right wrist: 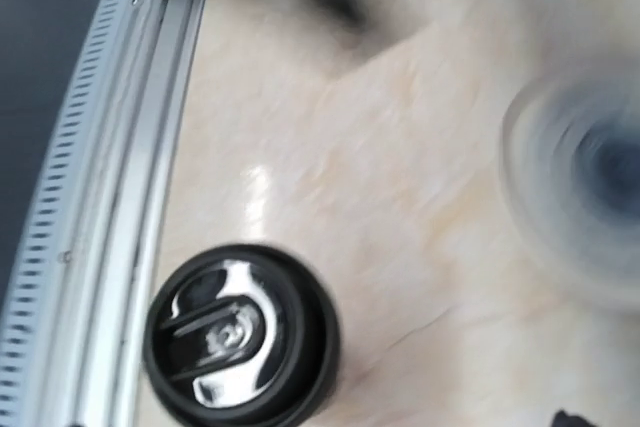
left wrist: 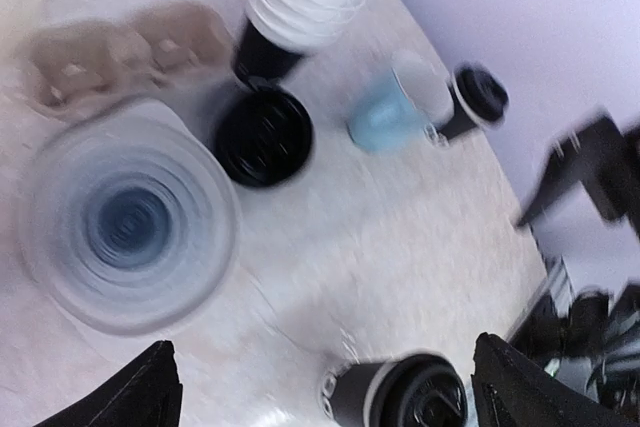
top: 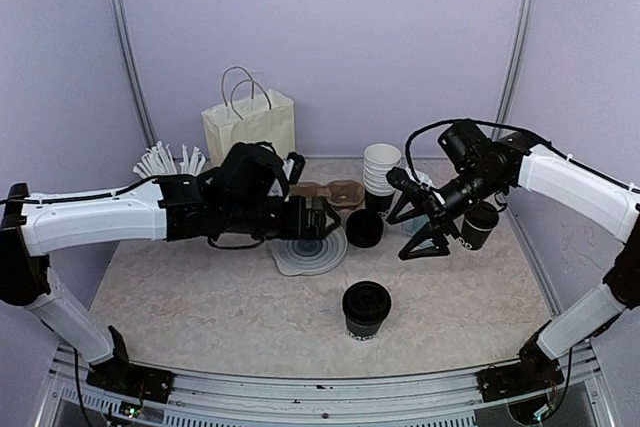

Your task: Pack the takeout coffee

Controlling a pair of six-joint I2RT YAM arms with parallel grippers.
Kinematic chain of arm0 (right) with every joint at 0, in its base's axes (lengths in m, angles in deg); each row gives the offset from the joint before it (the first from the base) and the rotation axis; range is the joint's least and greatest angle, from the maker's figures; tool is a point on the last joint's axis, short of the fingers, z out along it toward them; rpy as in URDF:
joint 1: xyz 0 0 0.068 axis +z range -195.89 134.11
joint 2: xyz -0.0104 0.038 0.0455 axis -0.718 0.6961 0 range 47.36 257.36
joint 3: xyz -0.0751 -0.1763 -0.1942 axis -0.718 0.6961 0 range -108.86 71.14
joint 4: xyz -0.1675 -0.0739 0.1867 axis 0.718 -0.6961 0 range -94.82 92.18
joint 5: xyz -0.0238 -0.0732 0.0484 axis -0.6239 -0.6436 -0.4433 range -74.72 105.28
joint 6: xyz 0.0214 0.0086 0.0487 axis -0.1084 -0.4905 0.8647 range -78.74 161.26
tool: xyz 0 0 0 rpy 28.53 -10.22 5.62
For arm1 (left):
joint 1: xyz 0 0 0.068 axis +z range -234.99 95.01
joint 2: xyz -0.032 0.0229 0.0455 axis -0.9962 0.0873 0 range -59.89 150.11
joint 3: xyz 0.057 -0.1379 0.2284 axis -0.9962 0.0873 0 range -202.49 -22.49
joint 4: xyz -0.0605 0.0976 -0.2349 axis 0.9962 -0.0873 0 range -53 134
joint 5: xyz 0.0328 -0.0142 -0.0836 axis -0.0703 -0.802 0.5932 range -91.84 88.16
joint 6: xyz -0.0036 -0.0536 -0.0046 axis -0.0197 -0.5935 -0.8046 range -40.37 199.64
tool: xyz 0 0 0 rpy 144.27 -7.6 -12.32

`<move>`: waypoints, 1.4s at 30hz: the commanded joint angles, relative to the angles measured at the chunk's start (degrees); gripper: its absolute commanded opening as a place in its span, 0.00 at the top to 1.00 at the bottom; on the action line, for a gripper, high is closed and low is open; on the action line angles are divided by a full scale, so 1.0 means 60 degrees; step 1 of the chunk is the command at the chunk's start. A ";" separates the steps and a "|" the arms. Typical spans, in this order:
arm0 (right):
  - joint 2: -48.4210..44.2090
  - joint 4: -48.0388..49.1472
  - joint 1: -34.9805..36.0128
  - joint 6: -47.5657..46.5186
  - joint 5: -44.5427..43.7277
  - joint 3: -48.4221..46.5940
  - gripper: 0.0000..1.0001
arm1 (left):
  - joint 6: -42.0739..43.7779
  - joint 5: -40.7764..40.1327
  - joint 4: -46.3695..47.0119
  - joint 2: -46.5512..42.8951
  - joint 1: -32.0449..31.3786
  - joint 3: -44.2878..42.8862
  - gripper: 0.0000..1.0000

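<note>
A: Where is the takeout coffee point(top: 367, 307)?

B: Upright on the table point(top: 200, 297), near the front edge and about midway between the arms. Nothing is touching it. It's a black paper cup with white lettering low on its side, and its glossy black lid point(right wrist: 235, 332) looks seated flat.

A: And the grippers?

B: The left gripper point(left wrist: 322, 402) has its fingers spread wide with nothing in them. The right gripper point(top: 425, 232) also looks parted and empty. It hangs above the table, well behind the cup.

A: So which step is this?

B: I'd say the reach before the grasp. Next, one arm should come down and close around the cup wall below the lid, keeping it level. Then it goes to the cardboard carrier point(top: 330, 191) or the paper bag point(top: 250, 129) behind.

A: Any risk?

B: Another lidded black cup point(top: 480, 225) stands at the right, so it could pick the wrong one.
</note>
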 commanded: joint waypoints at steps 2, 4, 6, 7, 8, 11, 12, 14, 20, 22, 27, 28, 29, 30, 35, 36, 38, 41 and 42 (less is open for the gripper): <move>-0.1046 0.1416 0.0740 -0.1126 -0.0857 0.0489 0.00 | 0.0638 -0.0372 0.0897 -0.0748 0.1937 0.0023 0.01; -0.1182 0.1696 0.1572 -0.1342 -0.2221 0.0884 0.01 | 0.1233 -0.1094 0.1272 -0.0928 0.1943 0.0062 0.01; -0.1075 0.1821 0.2032 -0.1378 -0.2931 0.1055 0.07 | 0.2004 -0.2099 0.1410 -0.1114 0.1730 -0.0013 0.01; -0.0964 0.1749 0.2136 -0.1412 -0.3032 0.1042 0.10 | 0.2533 -0.2774 0.1370 -0.1164 0.1528 -0.0103 0.01; -0.0826 0.1643 0.2226 -0.1472 -0.3073 0.1004 0.13 | 0.3096 -0.3710 0.1319 -0.1184 0.1324 -0.0187 0.01; -0.0434 0.1450 0.2579 -0.1567 -0.3094 0.0944 0.17 | 0.4216 -0.6300 0.1057 -0.0970 0.0930 -0.0497 0.01; -0.0325 0.1448 0.2721 -0.1584 -0.3132 0.0953 0.17 | 0.4112 -0.6771 0.0741 -0.0811 0.0987 -0.0691 0.01; -0.0131 0.1484 0.2991 -0.1559 -0.3232 0.0949 0.17 | 0.3679 -0.6693 0.0121 -0.0676 0.1133 -0.1062 0.01; 0.0340 0.1293 0.3642 -0.1631 -0.3393 0.0932 0.17 | 0.3555 -0.4586 0.0663 -0.1127 0.1239 -0.0532 0.01; 0.0499 0.1300 0.3730 -0.1523 -0.3461 0.0912 0.16 | 0.3352 -0.4469 0.0713 -0.1212 0.1266 -0.0363 0.01; 0.1015 0.1104 0.3850 -0.1282 -0.3891 0.0710 0.16 | 0.3002 -0.4279 0.0636 -0.1229 0.1253 -0.0185 0.01; 0.1095 0.1044 0.3872 -0.1267 -0.3949 0.0694 0.16 | 0.2955 -0.4196 0.0655 -0.1245 0.1253 -0.0147 0.01; 0.1170 0.0982 0.3888 -0.1254 -0.4016 0.0684 0.17 | 0.2912 -0.4152 0.0676 -0.1259 0.1240 -0.0120 0.01; 0.1215 0.0946 0.3895 -0.1250 -0.4054 0.0690 0.18 | 0.2868 -0.4117 0.0685 -0.1271 0.1238 -0.0102 0.02; 0.1226 0.0831 0.3940 -0.1187 -0.4151 0.0696 0.30 | 0.2774 -0.4037 0.0718 -0.1333 0.1246 -0.0014 0.02; 0.1193 0.0788 0.3940 -0.1152 -0.4201 0.0681 0.32 | 0.2767 -0.4035 0.0712 -0.1337 0.1239 -0.0006 0.03; 0.1054 0.0665 0.3940 -0.1031 -0.4291 0.0641 0.35 | 0.2726 -0.4003 0.0701 -0.1337 0.1233 -0.0001 0.03; 0.0641 0.0526 0.3867 -0.0897 -0.4568 0.0765 0.36 | 0.2694 -0.3856 0.0718 -0.1337 0.1224 -0.0050 0.03; 0.0465 0.0506 0.3785 -0.0862 -0.4649 0.0847 0.36 | 0.2704 -0.3823 0.0714 -0.1326 0.1212 -0.0071 0.03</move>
